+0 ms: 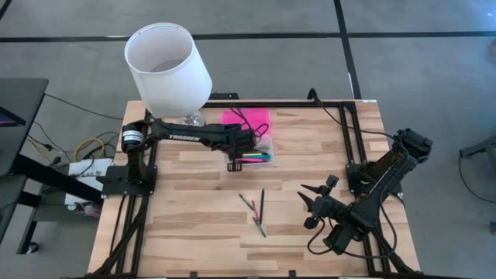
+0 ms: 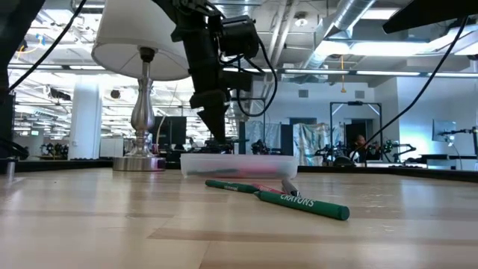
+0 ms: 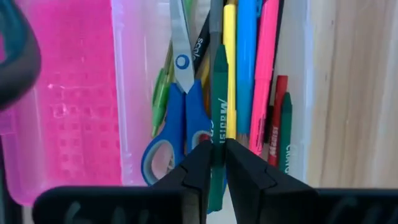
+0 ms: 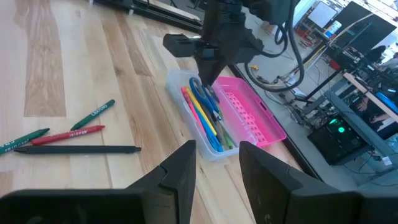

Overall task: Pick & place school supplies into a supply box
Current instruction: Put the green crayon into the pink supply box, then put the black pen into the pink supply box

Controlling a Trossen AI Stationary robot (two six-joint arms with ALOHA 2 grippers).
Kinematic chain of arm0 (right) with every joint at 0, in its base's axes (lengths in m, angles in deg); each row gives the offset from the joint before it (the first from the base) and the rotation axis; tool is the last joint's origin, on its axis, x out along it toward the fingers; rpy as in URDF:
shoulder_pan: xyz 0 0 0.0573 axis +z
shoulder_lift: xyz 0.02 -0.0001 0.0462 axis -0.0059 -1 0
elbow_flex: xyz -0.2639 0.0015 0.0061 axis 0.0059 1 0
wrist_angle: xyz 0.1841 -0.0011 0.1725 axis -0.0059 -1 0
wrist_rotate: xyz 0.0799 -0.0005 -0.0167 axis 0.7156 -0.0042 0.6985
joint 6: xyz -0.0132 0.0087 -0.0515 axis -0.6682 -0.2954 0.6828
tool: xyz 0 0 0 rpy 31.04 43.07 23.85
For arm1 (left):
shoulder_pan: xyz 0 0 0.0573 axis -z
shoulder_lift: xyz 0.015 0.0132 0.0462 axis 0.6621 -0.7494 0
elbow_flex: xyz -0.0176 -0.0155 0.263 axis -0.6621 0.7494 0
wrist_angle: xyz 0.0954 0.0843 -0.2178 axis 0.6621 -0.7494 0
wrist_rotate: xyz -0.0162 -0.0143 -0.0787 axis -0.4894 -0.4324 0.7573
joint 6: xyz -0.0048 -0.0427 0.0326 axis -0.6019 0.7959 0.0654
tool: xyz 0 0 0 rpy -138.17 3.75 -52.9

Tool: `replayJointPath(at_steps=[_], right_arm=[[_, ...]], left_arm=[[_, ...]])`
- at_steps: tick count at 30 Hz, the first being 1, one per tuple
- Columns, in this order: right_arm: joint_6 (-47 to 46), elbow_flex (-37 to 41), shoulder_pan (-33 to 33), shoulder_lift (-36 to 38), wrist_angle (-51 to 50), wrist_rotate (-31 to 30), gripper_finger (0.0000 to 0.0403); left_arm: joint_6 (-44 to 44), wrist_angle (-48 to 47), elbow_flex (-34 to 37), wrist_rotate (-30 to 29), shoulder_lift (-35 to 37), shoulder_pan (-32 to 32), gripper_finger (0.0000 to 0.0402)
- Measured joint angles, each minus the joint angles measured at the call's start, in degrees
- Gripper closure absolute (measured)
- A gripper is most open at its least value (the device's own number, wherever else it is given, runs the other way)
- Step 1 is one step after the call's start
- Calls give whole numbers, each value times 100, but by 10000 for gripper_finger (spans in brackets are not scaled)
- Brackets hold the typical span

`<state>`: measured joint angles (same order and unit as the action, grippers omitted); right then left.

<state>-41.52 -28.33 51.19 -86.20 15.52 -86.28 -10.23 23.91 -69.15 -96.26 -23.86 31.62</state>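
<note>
Nearest the lens, the green crayon (image 3: 219,106) sits pinched between the left gripper (image 3: 217,163) fingers over the supply box (image 1: 266,147), its long axis running twelve-to-six along the tray's other pens. The right gripper (image 1: 316,203) waits agape, empty, at four o'clock from the box.

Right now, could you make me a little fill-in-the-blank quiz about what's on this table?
1. The left pincer is above the box, its tips around a ____ crayon.
2. The box's open lid is ____.
3. The scissors in the box have ____ handles.
4. The right pincer is ____ and holds nothing.

Missing words: green; pink; blue; open
</note>
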Motion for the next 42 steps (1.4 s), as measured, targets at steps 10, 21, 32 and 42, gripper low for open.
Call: replayJointPath(at_steps=[10, 21, 32, 42], right_arm=[[0, 0, 0, 0, 2, 4, 285], [19, 254, -90, 2, 333, 46, 285], [2759, 254, -660, 2, 2619, 1368, 285], [6321, 254, -1739, 2, 4550, 4609, 285]], left_arm=[[-87, 204, -6, -46, 0, 98, 275], [-84, -629, 7, 425, 321, 890, 261], [513, -677, 13, 178, 848, 2680, 274], [1652, -854, 15, -953, 850, 4193, 275]])
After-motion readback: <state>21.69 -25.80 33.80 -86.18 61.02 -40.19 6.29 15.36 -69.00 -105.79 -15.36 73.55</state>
